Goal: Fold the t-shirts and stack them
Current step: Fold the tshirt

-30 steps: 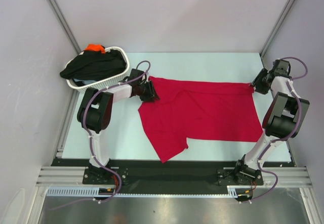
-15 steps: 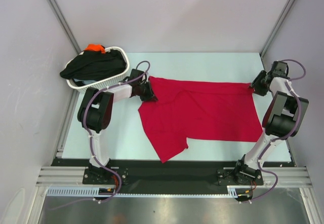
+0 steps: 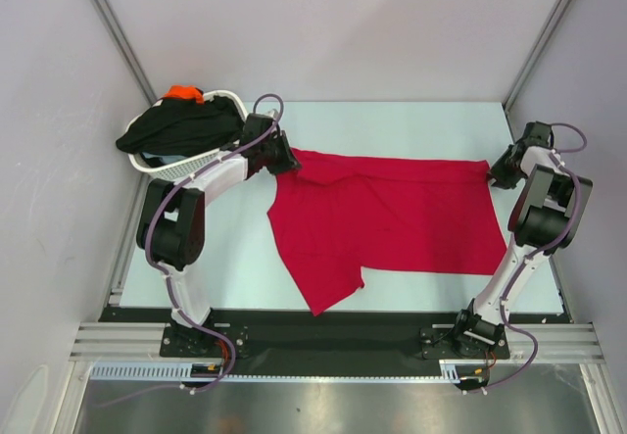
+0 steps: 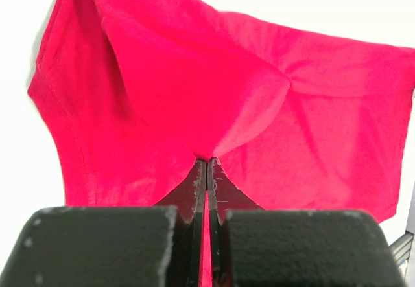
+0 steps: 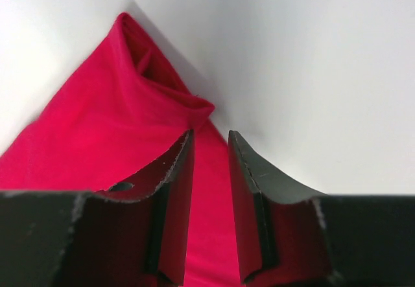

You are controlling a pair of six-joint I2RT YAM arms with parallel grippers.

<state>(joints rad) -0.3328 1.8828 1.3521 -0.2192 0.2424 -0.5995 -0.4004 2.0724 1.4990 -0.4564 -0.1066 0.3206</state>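
Left gripper (image 4: 207, 165) slid toward 11 o'clock, clamped on the red t-shirt (image 3: 392, 214) spread on the tabletop (image 3: 392, 125). Right gripper (image 5: 211, 138) straddles the 3 o'clock corner, can't tell if gripping. Spreading step, I reckon; next, tug flat, then fold.

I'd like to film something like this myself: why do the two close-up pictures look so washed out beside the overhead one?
Top external: even, soft light, all sharp, the table pale blue-green. Left wrist: the table burns to plain white around the red shirt, likely exposed for the dark fingers. Right wrist: table grey-white, a soft shadow beside the shirt's corner.
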